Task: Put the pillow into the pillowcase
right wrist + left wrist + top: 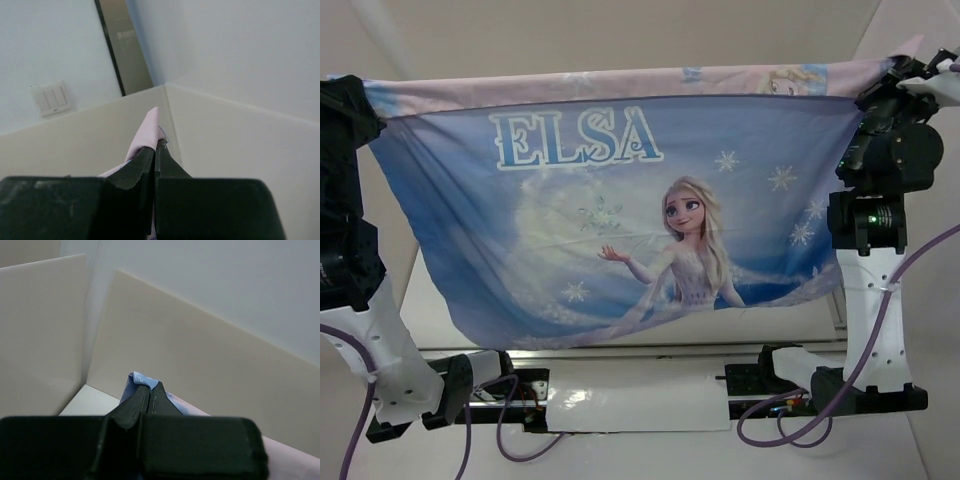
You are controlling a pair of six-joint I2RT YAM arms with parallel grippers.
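Big outlined word "ELSA" readable on pillowcase (610,220), upper left of blue front. Blonde princess and snowflakes printed to right of it. Pillowcase hangs spread wide in air between both arms, pink strip along top edge. Left gripper (150,390) pressed together, pinching top left corner, blue tip poking past fingertips. Right gripper (156,147) likewise pinching top right corner, pink tip showing.

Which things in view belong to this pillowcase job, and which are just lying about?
Job: pillowcase, stretched between left hand and right hand, both shut on its corners; pillow not in view.
Just there: wall switch, purple cables, table.
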